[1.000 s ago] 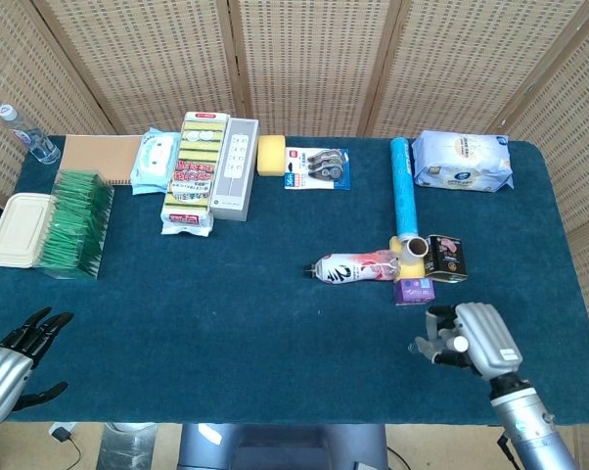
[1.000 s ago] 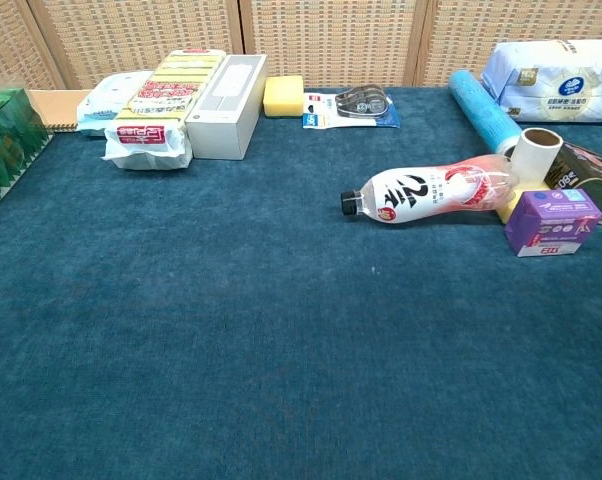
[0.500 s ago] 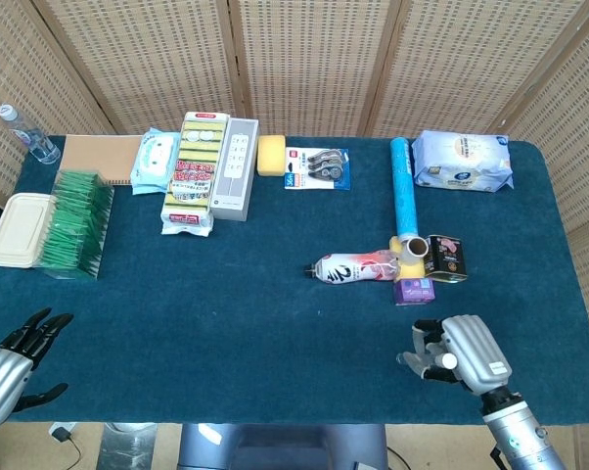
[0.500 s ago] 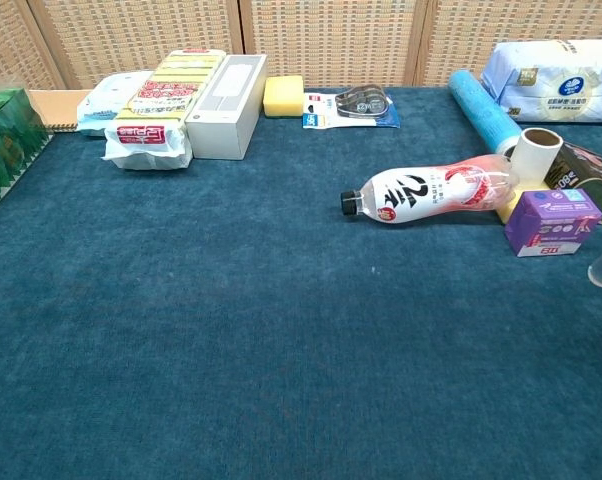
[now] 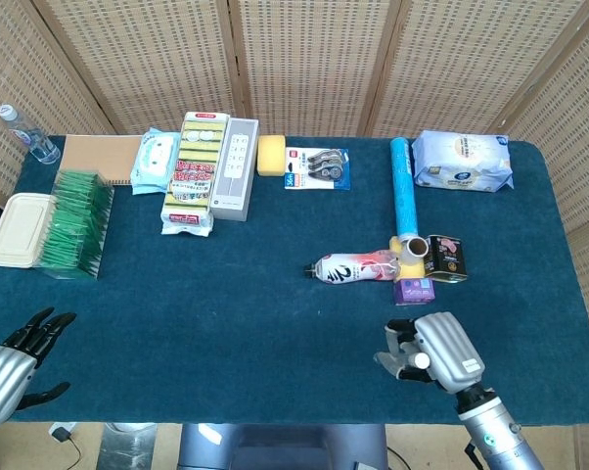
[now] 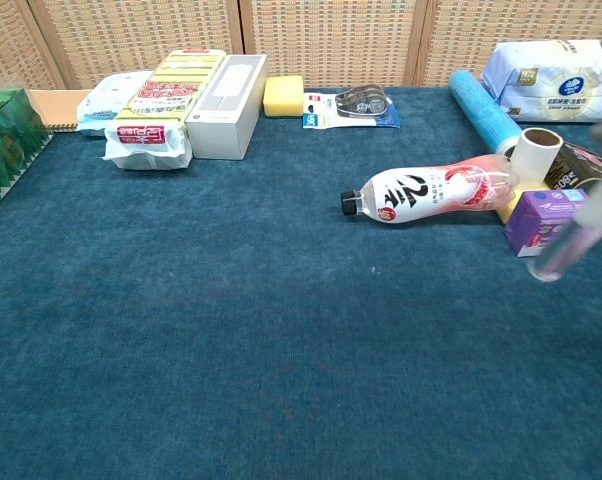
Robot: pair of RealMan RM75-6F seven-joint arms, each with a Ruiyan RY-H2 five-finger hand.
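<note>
Over the last second my right hand (image 5: pixel 427 352) has been sliding leftward along the near edge of the table (image 5: pixel 226 323), in front of the purple box (image 5: pixel 414 291), which is now lying just beyond it and slightly to its left. I am keeping its fingers (image 5: pixel 396 350) curled inward, holding a clear tube. Beyond the box, the bottle (image 5: pixel 353 267) is lying on its side, touching the tape roll (image 5: pixel 412 246). The chest view is showing only a blurred bit (image 6: pixel 566 252) of this hand, with the tube crossing in front of the purple box, while the head view is giving me the whole hand. My left hand (image 5: pixel 11 357) is appearing only in the head view, hanging off the near left corner with fingers spread apart, touching nothing.
</note>
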